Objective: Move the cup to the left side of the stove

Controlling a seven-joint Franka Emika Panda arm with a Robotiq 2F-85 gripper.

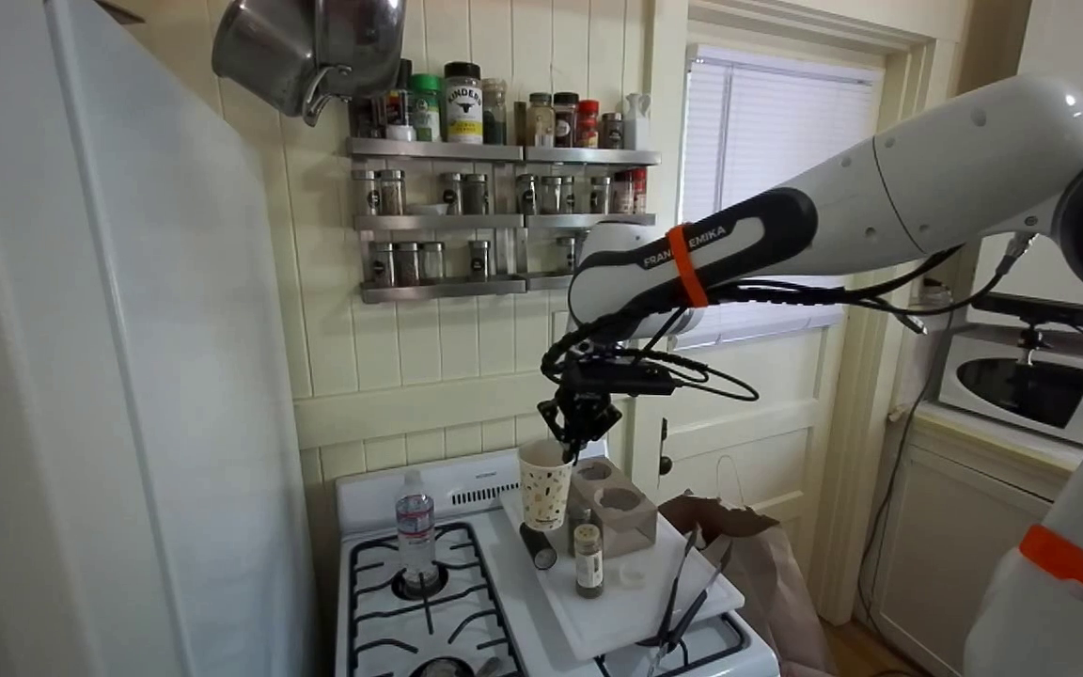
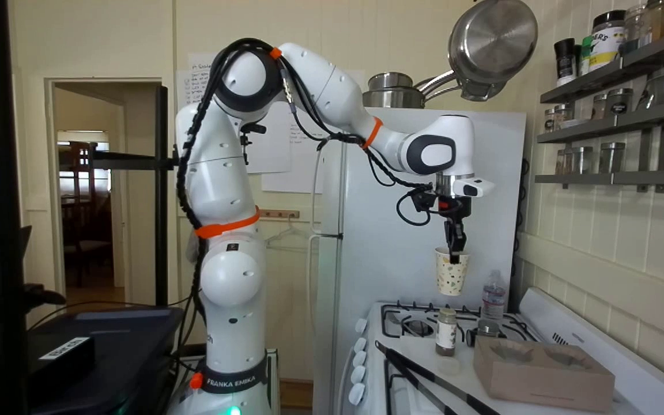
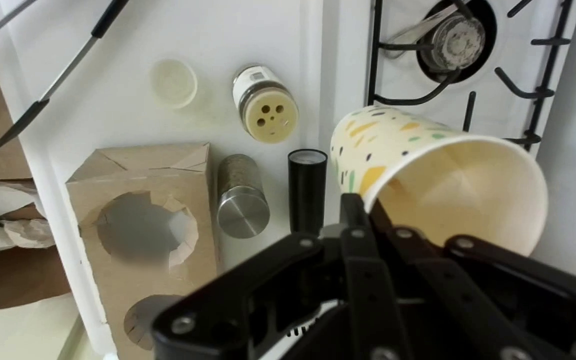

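Observation:
The cup (image 1: 544,494) is pale cream with small coloured flecks and shows in both exterior views (image 2: 451,279). My gripper (image 1: 571,451) is shut on the cup's rim, one finger inside and one outside. In the wrist view, the fingertips (image 3: 368,212) pinch the near side of the rim, and the cup (image 3: 373,142) opens towards the camera. The cup hangs in the air, nearly upright with a slight tilt, above the stove. The stove (image 1: 452,496) is white with black grates and a raised back panel (image 2: 562,325).
A clear bottle (image 1: 415,527) stands on the left burner grate. A white board (image 1: 598,616) on the stove bears a cardboard holder (image 2: 539,383), a labelled jar (image 2: 446,334), a black cylinder (image 3: 307,192), a steel-lidded jar (image 3: 243,200) and tongs (image 1: 682,602). The fridge (image 1: 194,376) stands beside the stove.

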